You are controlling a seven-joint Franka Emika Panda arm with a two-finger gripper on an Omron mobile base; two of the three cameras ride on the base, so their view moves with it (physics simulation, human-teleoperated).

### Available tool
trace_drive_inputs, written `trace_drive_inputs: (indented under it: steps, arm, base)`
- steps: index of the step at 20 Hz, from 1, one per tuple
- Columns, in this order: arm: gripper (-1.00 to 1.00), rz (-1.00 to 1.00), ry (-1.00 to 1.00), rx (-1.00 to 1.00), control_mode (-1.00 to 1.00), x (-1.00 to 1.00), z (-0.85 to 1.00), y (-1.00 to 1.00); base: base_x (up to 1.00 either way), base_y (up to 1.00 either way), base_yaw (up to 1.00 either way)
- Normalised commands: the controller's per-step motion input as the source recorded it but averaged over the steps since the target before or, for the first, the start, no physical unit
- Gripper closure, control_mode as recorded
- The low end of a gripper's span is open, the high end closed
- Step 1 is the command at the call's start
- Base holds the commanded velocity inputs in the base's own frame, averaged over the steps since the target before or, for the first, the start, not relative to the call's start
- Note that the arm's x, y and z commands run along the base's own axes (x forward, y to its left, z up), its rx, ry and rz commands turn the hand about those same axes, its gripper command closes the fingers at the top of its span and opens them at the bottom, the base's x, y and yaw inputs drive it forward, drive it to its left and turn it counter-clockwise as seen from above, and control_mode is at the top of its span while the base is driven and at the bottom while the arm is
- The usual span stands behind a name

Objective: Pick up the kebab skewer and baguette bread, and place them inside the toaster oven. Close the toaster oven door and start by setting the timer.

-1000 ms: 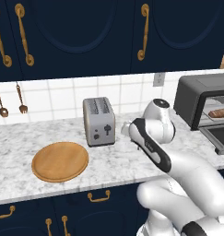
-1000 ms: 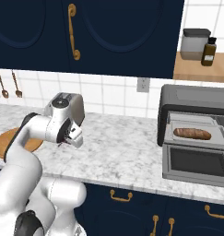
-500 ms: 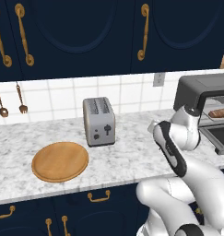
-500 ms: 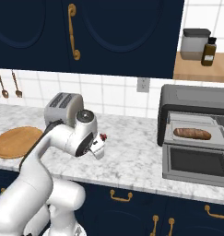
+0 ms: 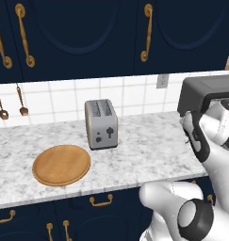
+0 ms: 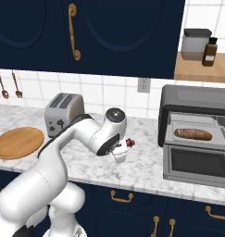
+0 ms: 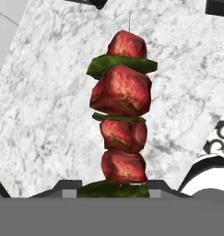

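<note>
The claw (image 7: 112,188) is clamped on the skewer (image 7: 122,120), whose red meat and green slices run straight out ahead of the tips, above the marble counter (image 7: 49,106). In the right base view the claw (image 6: 124,149) hangs over the counter with the skewer (image 6: 129,142) poking toward the oven (image 6: 197,134). Beyond it the door (image 6: 196,163) lies open and the baguette (image 6: 193,134) rests inside. To the left of the claw stand the toaster (image 6: 63,113) and the plate (image 6: 17,142).

no legible text, labels or numbers anywhere
</note>
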Motion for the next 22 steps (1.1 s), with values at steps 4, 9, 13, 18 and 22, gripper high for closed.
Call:
trace_drive_inputs:
  steps: [4, 9, 13, 18, 22]
  arm:
    - [1.00, -0.31, 0.00, 0.12, -1.00, -0.15, 0.18, -1.00]
    - [1.00, -0.29, 0.00, 0.11, -1.00, -0.10, 0.18, -1.00]
    - [1.00, -0.26, 0.00, 0.08, -1.00, -0.02, 0.13, -1.00]
    - [1.00, -0.20, 0.00, 0.05, -1.00, -0.01, 0.23, -0.99]
    - [1.00, -0.08, -0.08, 0.04, -1.00, 0.06, 0.07, -0.83]
  base:
    - [0.00, 0.00, 0.00]
    - [0.00, 0.00, 0.00]
    - [0.00, 0.00, 0.00]
    - [0.00, 0.00, 0.00]
    - [0.00, 0.00, 0.00]
